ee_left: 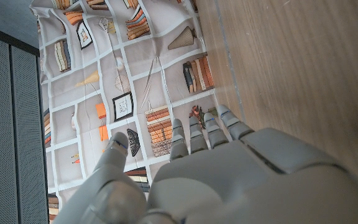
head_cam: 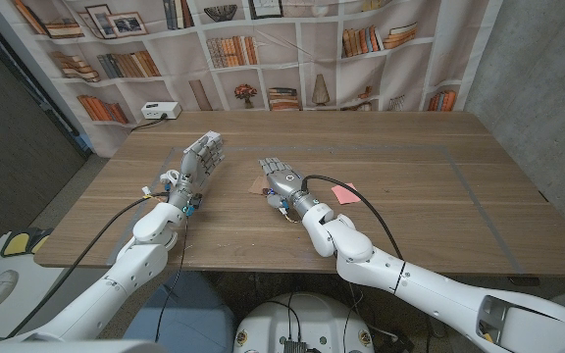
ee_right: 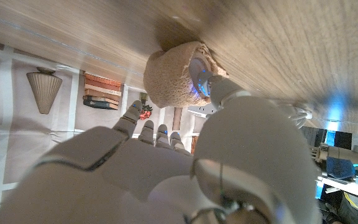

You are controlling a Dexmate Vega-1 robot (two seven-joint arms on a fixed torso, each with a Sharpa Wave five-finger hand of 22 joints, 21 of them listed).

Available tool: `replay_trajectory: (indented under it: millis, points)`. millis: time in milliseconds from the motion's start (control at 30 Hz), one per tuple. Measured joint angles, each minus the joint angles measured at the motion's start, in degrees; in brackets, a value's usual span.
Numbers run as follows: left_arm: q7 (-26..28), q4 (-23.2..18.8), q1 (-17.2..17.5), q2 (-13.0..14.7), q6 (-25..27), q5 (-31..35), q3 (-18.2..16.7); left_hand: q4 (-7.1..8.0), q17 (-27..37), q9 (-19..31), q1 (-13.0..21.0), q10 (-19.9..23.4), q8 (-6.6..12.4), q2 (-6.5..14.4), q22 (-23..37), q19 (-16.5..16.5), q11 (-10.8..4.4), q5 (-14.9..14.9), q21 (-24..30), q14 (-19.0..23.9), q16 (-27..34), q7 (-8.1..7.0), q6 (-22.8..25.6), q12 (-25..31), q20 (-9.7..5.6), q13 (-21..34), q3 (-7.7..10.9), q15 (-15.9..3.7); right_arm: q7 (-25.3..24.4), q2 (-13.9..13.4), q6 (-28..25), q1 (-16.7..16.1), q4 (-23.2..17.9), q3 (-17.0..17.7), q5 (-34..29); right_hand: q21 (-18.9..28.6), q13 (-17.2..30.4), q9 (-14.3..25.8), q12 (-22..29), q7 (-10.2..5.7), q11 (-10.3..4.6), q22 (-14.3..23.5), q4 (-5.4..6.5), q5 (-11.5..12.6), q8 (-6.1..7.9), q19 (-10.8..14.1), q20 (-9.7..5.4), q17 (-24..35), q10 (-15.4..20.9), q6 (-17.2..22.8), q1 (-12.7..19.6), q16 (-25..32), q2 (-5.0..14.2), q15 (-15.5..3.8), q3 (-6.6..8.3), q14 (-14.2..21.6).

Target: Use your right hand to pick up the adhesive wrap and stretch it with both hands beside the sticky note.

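Adhesive wrap (ee_right: pixel 176 74) at right hand's (head_cam: pixel 281 177) thumb, left hand (head_cam: pixel 200 161) raised, fingers apart

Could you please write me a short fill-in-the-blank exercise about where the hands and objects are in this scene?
1. The wrap is a roll of ____ colour.
2. The thumb of the ____ hand touches the wrap.
3. The note lying beside that arm is ____ in colour.
4. The left hand holds ____.

Missing words: beige; right; pink; nothing
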Motion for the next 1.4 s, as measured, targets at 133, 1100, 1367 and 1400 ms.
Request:
replay_trajectory:
  millis: [133,1100,1367,1400]
  points:
    - [0.0,0.0,0.0,0.0,0.0,0.0,0.0,0.0,0.0,0.0,0.0,0.0,0.0,0.0,0.0,0.3,0.0,0.0,0.0,0.0,0.0,0.0,0.0,0.0,-0.32,0.0,0.0,0.0,-0.1,0.2,0.0,0.3,0.6,-0.2,0.4,0.0,0.0,-0.1,0.5,-0.34,0.0,0.0,0.02,1.1,0.23,0.1,-0.13,0.2,0.0,0.3,0.2,0.3,-0.24,-0.36,0.02,0.3]
    - [-1.3,3.1,-2.2,-1.4,0.0,-0.1,0.7,0.25,0.0,0.0,-0.2,0.8,0.0,0.2,0.0,0.3,-0.21,0.0,-0.9,0.0,0.0,0.31,0.7,0.0,-0.31,0.0,-0.26,0.01,-1.2,1.4,1.3,2.3,4.6,-1.4,3.6,1.1,-0.2,-0.2,4.4,-0.5,-1.26,0.0,0.56,3.8,1.72,6.6,0.01,-0.2,7.2,0.1,-0.5,2.6,-1.44,-0.17,0.56,8.7]
    - [-1.6,3.8,-2.8,-1.7,-0.1,-0.1,1.0,0.25,0.0,0.0,-0.2,0.8,0.0,0.2,0.0,0.6,-0.21,0.0,-0.9,0.0,0.0,0.1,1.0,0.0,0.01,0.0,-0.26,0.01,-1.2,0.9,1.3,2.3,4.3,-1.2,4.5,1.1,-0.3,-0.2,4.8,-0.07,-1.12,0.0,0.72,4.7,1.93,7.0,0.41,-0.2,8.1,0.6,-0.5,2.6,-1.44,0.13,0.72,9.0]
    - [-1.7,3.8,-2.9,-1.7,-0.1,-0.1,1.0,0.25,0.0,0.0,-0.2,0.8,0.0,0.2,0.0,0.6,-0.21,0.0,-0.9,0.0,0.0,0.02,1.0,0.0,0.0,0.0,-0.26,0.01,-1.2,0.9,1.3,2.3,4.3,-1.2,4.6,1.1,-0.4,-0.2,4.8,-0.07,-1.12,0.0,0.8,4.7,1.93,7.0,0.41,-0.2,8.1,0.6,-0.5,2.6,-1.44,0.13,0.79,9.0]
